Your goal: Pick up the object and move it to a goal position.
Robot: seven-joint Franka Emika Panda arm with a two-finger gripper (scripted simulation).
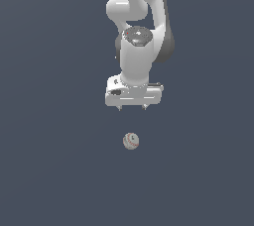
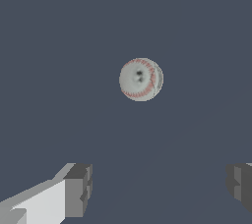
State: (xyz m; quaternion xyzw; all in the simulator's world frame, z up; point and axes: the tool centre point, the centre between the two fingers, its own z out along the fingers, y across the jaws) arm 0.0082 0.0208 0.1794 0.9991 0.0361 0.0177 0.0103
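A small white baseball with red stitching [image 1: 131, 141] lies on the dark grey floor. My gripper [image 1: 132, 107] hangs above it, pointing down, with a clear gap between the fingertips and the ball. In the wrist view the baseball [image 2: 141, 79] sits on the floor, apart from the fingers. The two fingers [image 2: 78, 188] stand wide apart with nothing between them, so my gripper [image 2: 160, 184] is open and empty.
The white arm [image 1: 141, 17] rises behind the gripper toward the top of the exterior view. The dark grey floor [image 1: 49, 170] spreads flat all around the ball.
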